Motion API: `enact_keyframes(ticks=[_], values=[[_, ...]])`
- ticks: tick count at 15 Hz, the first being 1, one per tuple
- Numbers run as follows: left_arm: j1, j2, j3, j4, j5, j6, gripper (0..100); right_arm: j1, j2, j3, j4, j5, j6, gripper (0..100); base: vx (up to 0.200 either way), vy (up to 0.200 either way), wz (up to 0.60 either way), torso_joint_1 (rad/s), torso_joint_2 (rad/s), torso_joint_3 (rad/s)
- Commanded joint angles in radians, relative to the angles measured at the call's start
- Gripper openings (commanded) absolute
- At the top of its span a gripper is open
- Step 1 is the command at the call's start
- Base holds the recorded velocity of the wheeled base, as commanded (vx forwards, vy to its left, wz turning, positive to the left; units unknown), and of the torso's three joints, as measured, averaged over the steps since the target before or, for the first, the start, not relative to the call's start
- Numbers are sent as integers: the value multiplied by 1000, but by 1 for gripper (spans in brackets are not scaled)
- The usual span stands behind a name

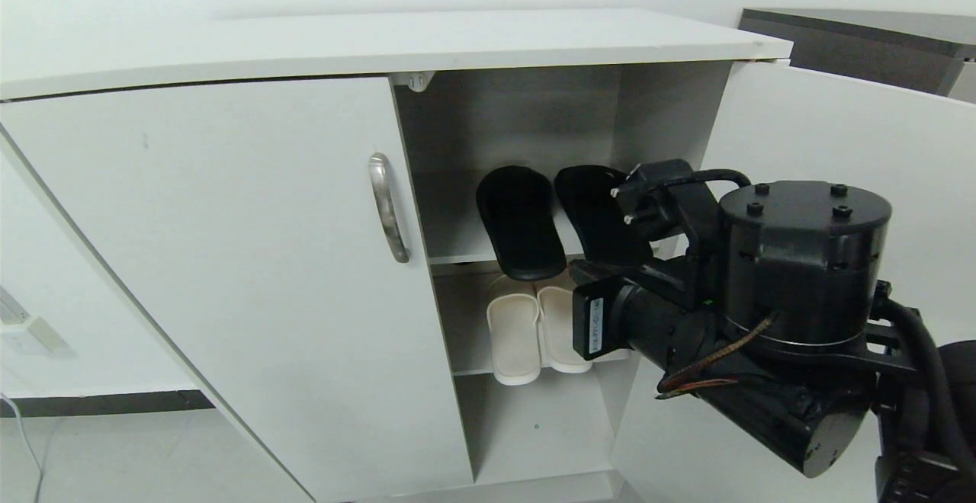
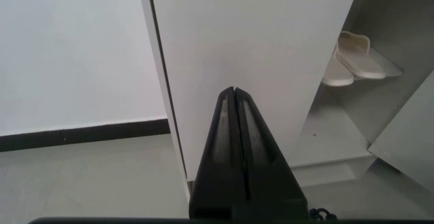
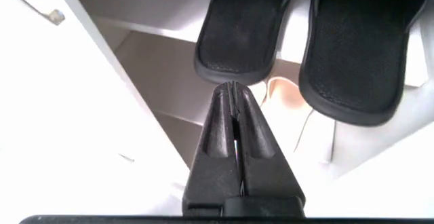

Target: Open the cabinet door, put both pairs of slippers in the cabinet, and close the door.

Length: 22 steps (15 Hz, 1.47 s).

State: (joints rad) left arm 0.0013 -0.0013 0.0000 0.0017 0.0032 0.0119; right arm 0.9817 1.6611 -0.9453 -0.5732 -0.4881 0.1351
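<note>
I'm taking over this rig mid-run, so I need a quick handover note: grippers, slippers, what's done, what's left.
Left gripper: fingers shut, empty, facing the closed left door.
Right gripper: fingers shut, empty, just in front of the black slippers.
Black slippers lie on the upper shelf, ends overhanging its front edge; white slippers are on the shelf below.
Done: right door open, both pairs inside.
Left: close the right door.
</note>
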Motion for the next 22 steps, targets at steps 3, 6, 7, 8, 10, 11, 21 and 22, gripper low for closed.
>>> enact_keyframes(ticks=[3,6,7,8,10,11,21,22], values=[[0,1,-2,0,0,0,0,6,-3,31,-2,2,-3,0,0,0,0,0,0,0],[0,1,0,0,1,0,0,5,-6,45,-2,11,-5,0,0,0,0,0,0,0],[0,1,0,0,0,0,0,5,-6,46,-2,13,-5,0,-200,0,0,-2,2,7],[0,1,0,0,0,0,0,3,-4,49,-1,13,-5,0,-200,0,0,7,-2,7],[0,1,0,0,-2,0,0,3,-4,57,-2,14,-17,0,-200,0,0,15,-2,-2],[0,1,0,0,-2,0,0,3,-6,59,-2,14,-19,0,-200,0,0,-7,-2,12],[0,1,0,0,-2,0,0,2,-4,69,-2,14,-19,0,-120,0,0,1,1,3],[0,1,0,0,-2,0,0,2,-3,71,-2,14,-19,0,0,0,0,0,0,0]])
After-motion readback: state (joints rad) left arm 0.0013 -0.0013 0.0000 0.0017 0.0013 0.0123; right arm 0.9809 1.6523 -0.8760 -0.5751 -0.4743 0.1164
